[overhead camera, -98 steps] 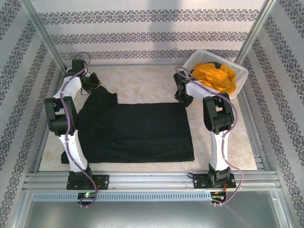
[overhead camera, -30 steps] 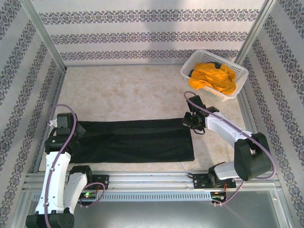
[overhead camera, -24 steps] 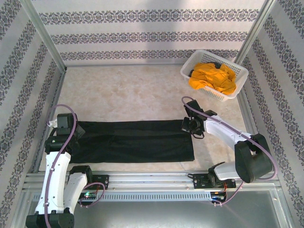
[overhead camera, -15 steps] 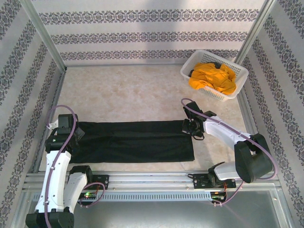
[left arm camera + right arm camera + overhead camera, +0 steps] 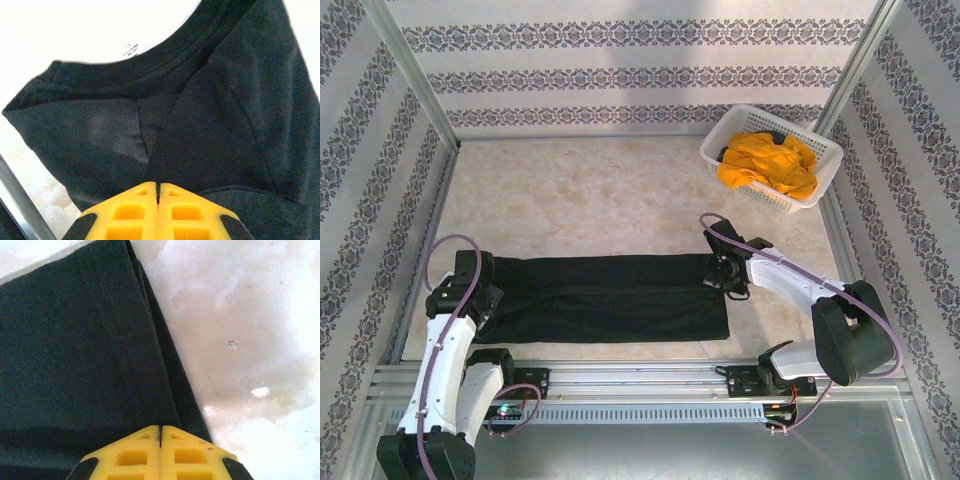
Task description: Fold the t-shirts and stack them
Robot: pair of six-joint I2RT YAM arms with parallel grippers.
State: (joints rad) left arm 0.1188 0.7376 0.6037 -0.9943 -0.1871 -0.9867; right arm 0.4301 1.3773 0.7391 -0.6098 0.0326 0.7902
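Seen from above, the black t-shirt lies flat as a long, thin strip low down in the middle of the pale, stone-look table. The left gripper is at the strip's left end. The right gripper is at its right end, by the top corner. In the upper right sits a white plastic basket full of little holes. The orange-yellow t-shirt is bunched up soft inside it.

In the left wrist view, the left gripper shows two yellow blocky fingers at the bottom, pressed tight together. They pinch a fold of the soft black t-shirt. The cloth spreads up across the picture, and its round ribbed neck curves along the top.

In the right wrist view, the right gripper is also squeezed shut at the bottom. It nips the stitched edge of the black t-shirt. The cloth covers the left side. The shiny, blotchy table is on the right.
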